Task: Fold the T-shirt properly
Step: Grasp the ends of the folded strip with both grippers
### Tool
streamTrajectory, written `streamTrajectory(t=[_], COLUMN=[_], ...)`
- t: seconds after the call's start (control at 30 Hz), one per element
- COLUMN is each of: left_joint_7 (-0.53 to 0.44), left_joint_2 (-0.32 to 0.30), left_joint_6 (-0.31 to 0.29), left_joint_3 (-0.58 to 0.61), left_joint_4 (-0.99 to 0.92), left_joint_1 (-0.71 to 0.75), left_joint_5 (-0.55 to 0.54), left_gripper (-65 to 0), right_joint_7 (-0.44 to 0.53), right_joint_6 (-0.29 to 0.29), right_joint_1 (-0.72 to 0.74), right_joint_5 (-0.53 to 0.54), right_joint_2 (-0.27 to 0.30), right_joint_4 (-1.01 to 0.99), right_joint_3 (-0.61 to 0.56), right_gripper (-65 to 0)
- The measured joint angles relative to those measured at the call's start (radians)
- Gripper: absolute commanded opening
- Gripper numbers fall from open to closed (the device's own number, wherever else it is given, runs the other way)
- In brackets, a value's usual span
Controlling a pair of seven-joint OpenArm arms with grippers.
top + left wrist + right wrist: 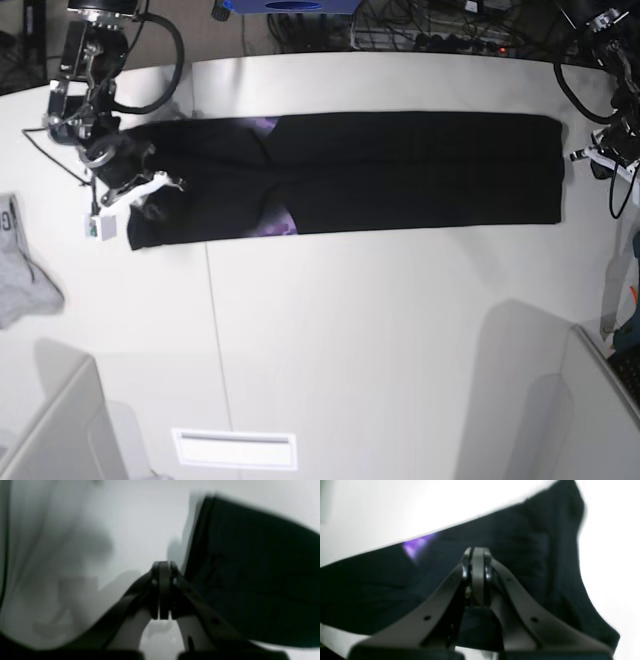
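Note:
The black T-shirt (400, 170) lies flat on the white table (350, 330) as a long folded strip, with purple print (280, 222) showing at its folds. My right gripper (162, 186) is shut and hovers over the strip's left end. In the right wrist view its fingertips (477, 551) sit above black cloth (532, 555) near a purple patch (415, 546), with no cloth seen between them. My left gripper (592, 160) is shut and empty just off the strip's right end. In the left wrist view it (162, 563) sits over bare table, with the shirt's edge (250, 567) to its right.
A small grey cloth (25, 270) lies at the table's left edge. Cables (430, 35) run behind the far edge. Grey partitions stand at the near left (60, 430) and near right (570, 410). A white slot plate (235, 448) sits near the front.

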Motion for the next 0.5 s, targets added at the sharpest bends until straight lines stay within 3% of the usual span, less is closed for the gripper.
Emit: streamTrajectory(t=[0.1, 0.27, 0.37, 0.43, 0.5], left_joint_7=[-0.002, 0.002, -0.011, -0.013, -0.043], left_joint_2=[0.005, 0.0, 0.01, 0.017, 0.024], left_joint_6=[-0.083, -0.126, -0.156, -0.18, -0.216], left_joint_3=[-0.091, -0.169, -0.183, -0.183, -0.182], left_joint_4=[0.003, -0.047, -0.13, -0.197, -0.246], left_joint_1=[0.027, 0.042, 0.024, 0.03, 0.037], left_joint_5=[-0.132, -0.173, -0.194, -0.218, -0.209], left_gripper=[-65.0, -63.8, -33.1, -16.0, -8.7], right_joint_7=[0.006, 0.0, -0.001, 0.0, -0.001], right_joint_6=[-0.003, -0.003, -0.004, -0.003, -0.003], right_joint_1=[-0.017, -0.036, -0.04, -0.035, -0.036], right_joint_5=[0.056, 0.109, 0.103, 0.11, 0.108], right_joint_2=[0.008, 0.007, 0.013, 0.011, 0.005], right_joint_4=[0.044, 0.045, 0.045, 0.045, 0.045], right_joint_3=[0.002, 0.001, -0.028, -0.047, -0.049], right_gripper=[-65.0, -65.0, -65.0, -65.0, -65.0])
